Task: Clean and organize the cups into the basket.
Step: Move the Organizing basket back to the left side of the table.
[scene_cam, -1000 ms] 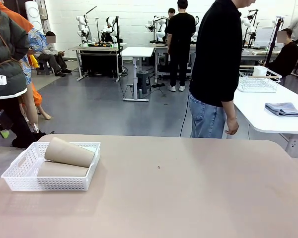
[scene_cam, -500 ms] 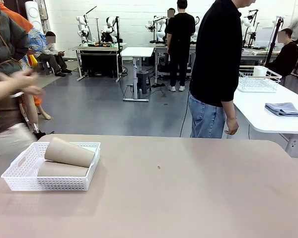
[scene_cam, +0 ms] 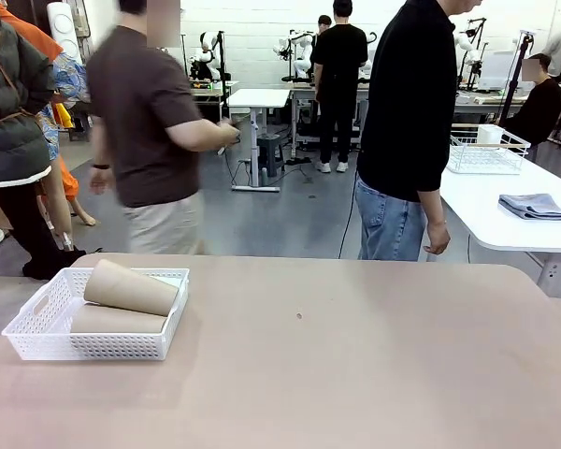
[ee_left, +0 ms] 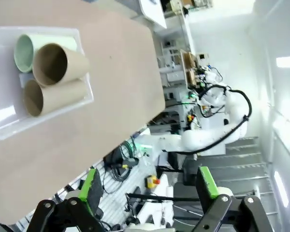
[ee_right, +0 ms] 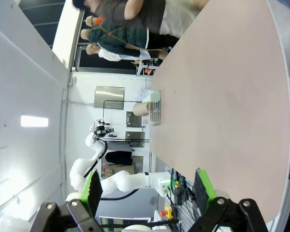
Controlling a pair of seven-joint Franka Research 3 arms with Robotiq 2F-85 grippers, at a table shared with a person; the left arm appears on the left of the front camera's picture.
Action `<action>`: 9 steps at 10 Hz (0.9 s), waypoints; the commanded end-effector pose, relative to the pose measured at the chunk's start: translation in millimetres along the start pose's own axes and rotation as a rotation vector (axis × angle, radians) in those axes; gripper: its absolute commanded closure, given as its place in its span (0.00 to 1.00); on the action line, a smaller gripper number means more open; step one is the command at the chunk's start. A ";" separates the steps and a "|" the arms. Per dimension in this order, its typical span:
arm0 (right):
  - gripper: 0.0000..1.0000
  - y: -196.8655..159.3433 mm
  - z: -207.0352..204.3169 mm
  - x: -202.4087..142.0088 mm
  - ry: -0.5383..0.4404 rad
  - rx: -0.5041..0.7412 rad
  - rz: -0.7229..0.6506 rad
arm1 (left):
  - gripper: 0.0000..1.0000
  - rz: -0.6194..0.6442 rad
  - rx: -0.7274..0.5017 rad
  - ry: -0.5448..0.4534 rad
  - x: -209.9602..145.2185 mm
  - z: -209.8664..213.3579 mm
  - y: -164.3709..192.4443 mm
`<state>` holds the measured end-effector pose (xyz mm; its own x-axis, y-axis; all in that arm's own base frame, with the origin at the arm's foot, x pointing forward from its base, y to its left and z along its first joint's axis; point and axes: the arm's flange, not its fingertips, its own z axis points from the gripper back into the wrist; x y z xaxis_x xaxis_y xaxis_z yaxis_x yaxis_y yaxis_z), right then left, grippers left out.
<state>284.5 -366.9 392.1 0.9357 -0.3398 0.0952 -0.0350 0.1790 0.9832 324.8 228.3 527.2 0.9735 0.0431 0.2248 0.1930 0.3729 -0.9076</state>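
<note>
The white lattice basket (scene_cam: pixel 93 346) sits on the table's left side. Two tan-brown cups lie on their sides in it, one (scene_cam: pixel 131 288) resting on top of the other (scene_cam: pixel 117 320). From above in the left wrist view, the basket (ee_left: pixel 5 116) holds the two tan cups (ee_left: pixel 58 63) (ee_left: pixel 50 96) and a pale mint-green cup (ee_left: pixel 23 52) beside them. My left gripper (ee_left: pixel 149 186) hangs open high above the table edge, holding nothing. My right gripper (ee_right: pixel 148 189) is open too, off the table's right end, with the basket (ee_right: pixel 154 118) far away.
A person in a brown shirt (scene_cam: pixel 154 140) passes behind the table's far left edge. Another in black (scene_cam: pixel 411 122) stands at the far right. A white side table (scene_cam: pixel 505 210) carries a wire basket (scene_cam: pixel 486 150) and a folded cloth (scene_cam: pixel 535 206).
The person in the brown shirt has walked in from the left along the far side of the table. Basket, cups and my right gripper have stayed put; my left gripper has risen.
</note>
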 end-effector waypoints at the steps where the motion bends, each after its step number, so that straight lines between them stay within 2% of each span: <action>1: 0.00 0.3 -2.4 -2.8 -0.006 -0.009 0.000 | 0.00 -0.006 -0.046 0.006 13.9 39.1 24.6; 4: 0.00 0.3 -2.4 -2.8 -0.006 -0.009 0.000 | 0.00 0.027 -0.064 -0.046 7.1 61.4 51.9; 9: 0.00 0.3 -2.4 -2.8 -0.006 -0.009 0.000 | 0.00 0.023 0.002 -0.160 -12.1 82.5 47.5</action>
<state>284.8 -366.7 392.1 0.9358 -0.3393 0.0953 -0.0351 0.1793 0.9832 311.9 327.6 505.4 0.9592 0.1713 0.2249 0.1538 0.3511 -0.9236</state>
